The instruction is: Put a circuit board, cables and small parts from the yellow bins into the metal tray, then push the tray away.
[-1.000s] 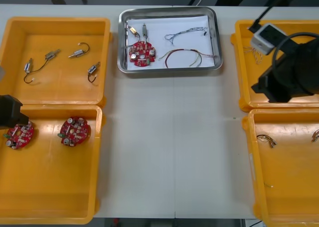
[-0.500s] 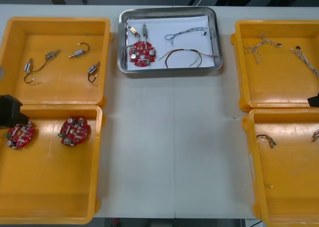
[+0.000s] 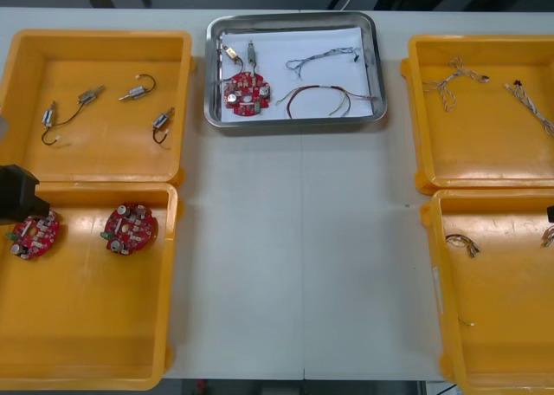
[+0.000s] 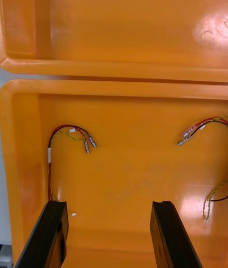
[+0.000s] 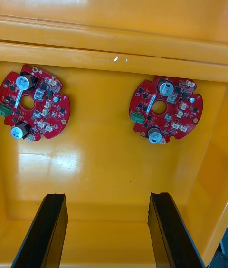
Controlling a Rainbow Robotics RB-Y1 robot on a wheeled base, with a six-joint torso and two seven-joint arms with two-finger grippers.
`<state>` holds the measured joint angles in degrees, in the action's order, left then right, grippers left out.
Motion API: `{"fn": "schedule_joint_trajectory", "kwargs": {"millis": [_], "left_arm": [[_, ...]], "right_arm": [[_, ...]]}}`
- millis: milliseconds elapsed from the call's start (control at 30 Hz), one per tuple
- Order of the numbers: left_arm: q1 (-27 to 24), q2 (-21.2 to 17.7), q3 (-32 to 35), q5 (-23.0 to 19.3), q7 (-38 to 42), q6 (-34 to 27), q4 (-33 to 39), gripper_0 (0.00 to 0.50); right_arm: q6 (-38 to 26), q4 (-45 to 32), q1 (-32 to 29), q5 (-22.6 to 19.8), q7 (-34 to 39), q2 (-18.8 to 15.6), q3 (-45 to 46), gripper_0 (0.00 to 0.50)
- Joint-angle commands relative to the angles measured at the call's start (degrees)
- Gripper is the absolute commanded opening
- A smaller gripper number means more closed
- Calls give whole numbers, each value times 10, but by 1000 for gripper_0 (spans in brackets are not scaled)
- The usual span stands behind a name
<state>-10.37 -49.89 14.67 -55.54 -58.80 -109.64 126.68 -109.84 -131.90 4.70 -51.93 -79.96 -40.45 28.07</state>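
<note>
The metal tray, white inside, stands at the far middle of the table. In it lie a red circuit board, small metal parts, a twisted blue and white cable and a red and yellow cable. My right gripper is open above the near right yellow bin, nothing between its fingers; red and yellow cables lie beyond them. My left gripper hangs open over the near left bin, short of two circuit boards. The left arm is at the table's left edge.
The far left bin holds several small metal parts with wire tails. Blue and white cables lie in the far right bin. The near right bin holds a red and yellow cable. Bare table runs between the bins.
My right arm has drawn back from over the far right bin to the table's right edge, uncovering that bin's cables. The left arm and the tray have stayed put.
</note>
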Motion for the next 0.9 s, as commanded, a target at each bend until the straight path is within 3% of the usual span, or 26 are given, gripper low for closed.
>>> {"fn": "schedule_joint_trajectory", "kwargs": {"millis": [33, 167, 433, 633, 900], "left_arm": [[-16, -25, 17, 3, -47, -4, 2, 500], [-16, -25, 17, 3, -47, -4, 2, 500], [-16, -25, 17, 3, -47, -4, 2, 500], [-16, -25, 17, 3, -47, -4, 2, 500], [-16, -25, 17, 3, -47, -4, 2, 500]], "right_arm": [[-2, -2, -24, -15, 11, -47, 16, 500], [-2, 5, -40, -25, 18, -71, 21, 500], [-2, 78, -48, -97, 25, -111, 44, 500], [-2, 78, -47, -80, 21, -123, 46, 500], [-2, 78, -45, -88, 20, -123, 52, 500]]}}
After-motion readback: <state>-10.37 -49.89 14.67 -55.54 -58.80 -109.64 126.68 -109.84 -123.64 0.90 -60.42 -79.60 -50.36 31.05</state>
